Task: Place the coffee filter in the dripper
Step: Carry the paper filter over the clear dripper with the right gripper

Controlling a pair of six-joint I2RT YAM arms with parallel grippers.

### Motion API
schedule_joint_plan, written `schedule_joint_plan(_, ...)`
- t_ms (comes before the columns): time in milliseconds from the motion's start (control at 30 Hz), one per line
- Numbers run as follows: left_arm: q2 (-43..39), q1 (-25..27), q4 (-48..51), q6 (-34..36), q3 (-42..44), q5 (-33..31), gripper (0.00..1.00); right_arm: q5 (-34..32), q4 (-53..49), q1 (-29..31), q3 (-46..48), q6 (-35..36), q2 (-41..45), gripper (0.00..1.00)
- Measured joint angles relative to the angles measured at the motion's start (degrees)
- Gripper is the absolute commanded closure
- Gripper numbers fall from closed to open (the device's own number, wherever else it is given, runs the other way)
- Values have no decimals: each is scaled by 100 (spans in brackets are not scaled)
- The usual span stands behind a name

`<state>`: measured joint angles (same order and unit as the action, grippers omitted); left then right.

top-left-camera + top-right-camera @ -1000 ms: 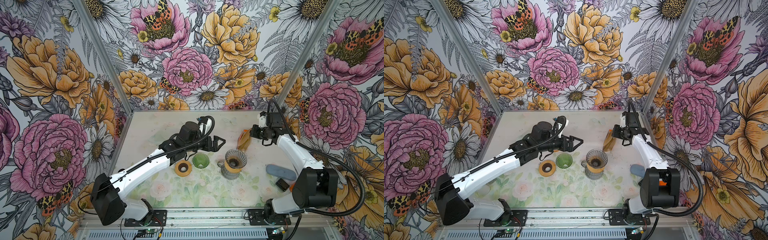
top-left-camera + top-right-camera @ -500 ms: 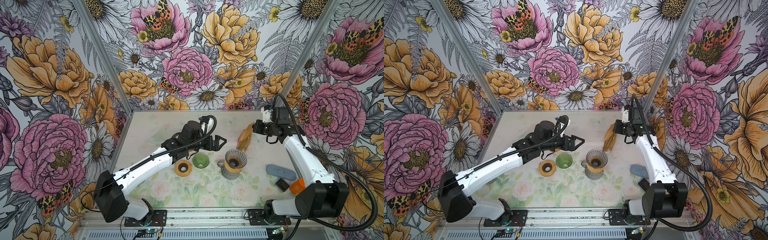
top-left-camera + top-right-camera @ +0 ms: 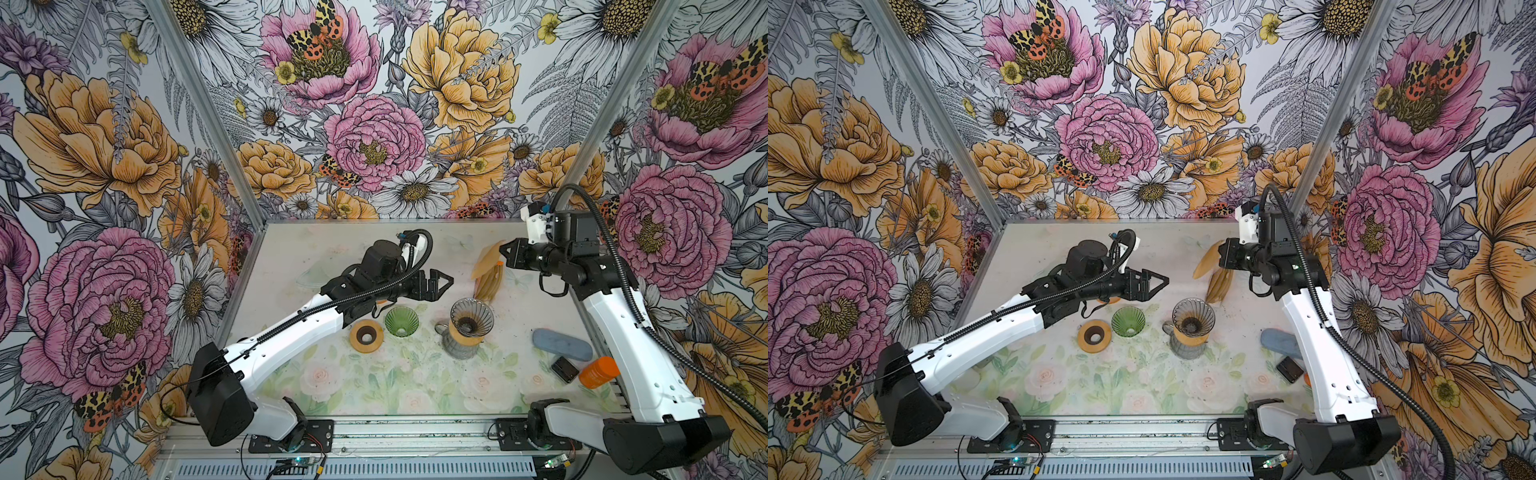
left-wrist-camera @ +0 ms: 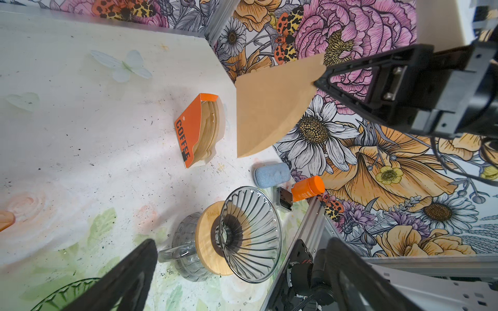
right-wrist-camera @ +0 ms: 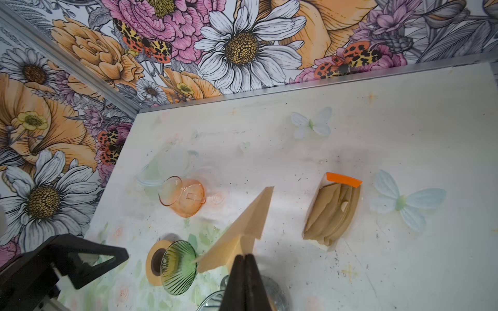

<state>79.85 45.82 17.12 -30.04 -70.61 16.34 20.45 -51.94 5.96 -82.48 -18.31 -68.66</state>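
My right claw [image 5: 244,256] is pressed together on the edge of the flat, folded brown paper coffee filter [image 5: 242,220], held in the air behind the clear ribbed glass dripper [image 3: 471,318]. Light, floppy, easily creased, I judge: pinch only the edge.

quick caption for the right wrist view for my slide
Right gripper shut on a folded coffee filter, held above the table, with the green dripper and filter pack below.

A dripper [image 3: 471,320] is set on a jug [image 3: 459,351] in the middle. Left of it a second cone [image 3: 401,321] is placed, then a ring [image 3: 365,336]. A pack of filters [image 3: 490,282] is stood just beyond the dripper. A pad [image 3: 561,344], a box [image 3: 564,368] and a bottle [image 3: 598,371] are laid near right.
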Motion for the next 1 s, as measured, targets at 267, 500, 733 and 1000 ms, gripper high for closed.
schedule_joint_plan(267, -260, -26, 66, 28, 0, 2, 1, 765, -326, 68, 68, -223, 564, 100)
schedule_joint_plan(500, -435, -26, 72, 28, 24, 2, 1, 1447, -675, 116, 507, -313, 1012, 100)
schedule_joint_plan(733, -455, -20, 103, 28, 57, 2, 1, 1869, -1174, 164, 802, -234, 1099, 100)
schedule_joint_plan(1000, -455, 22, 105, 28, 57, 0, 1, 1659, -1502, 164, 1244, -151, 1117, 100)
